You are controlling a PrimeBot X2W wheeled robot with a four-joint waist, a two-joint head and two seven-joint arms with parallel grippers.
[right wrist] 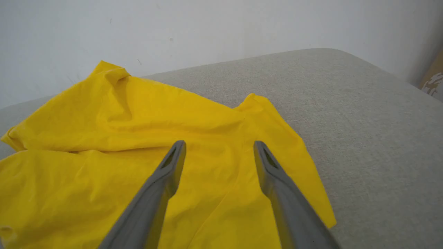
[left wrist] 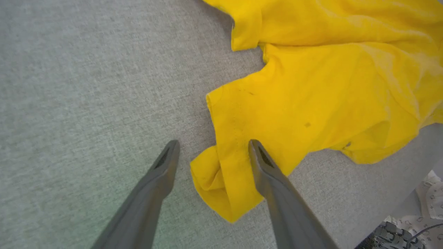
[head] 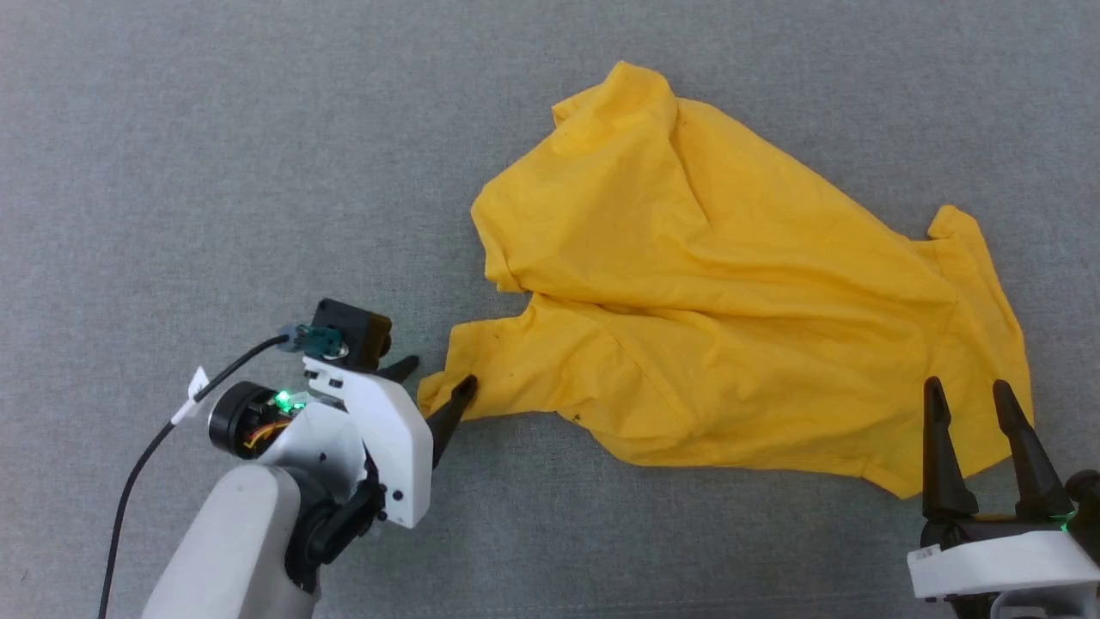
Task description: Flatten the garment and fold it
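Straddling a corner of the crumpled garment (head: 730,284), the left tool (head: 440,373) is open, the right tool (head: 967,385) open and empty above another edge; flattening and folding are both yet to do.

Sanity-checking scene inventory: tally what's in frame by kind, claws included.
Crumpled mustard-yellow cotton T-shirt: 1
Dark two-fingered claws, both open: 2 (left claw, right claw)
Grey woven fabric surface: 1
Total: 4
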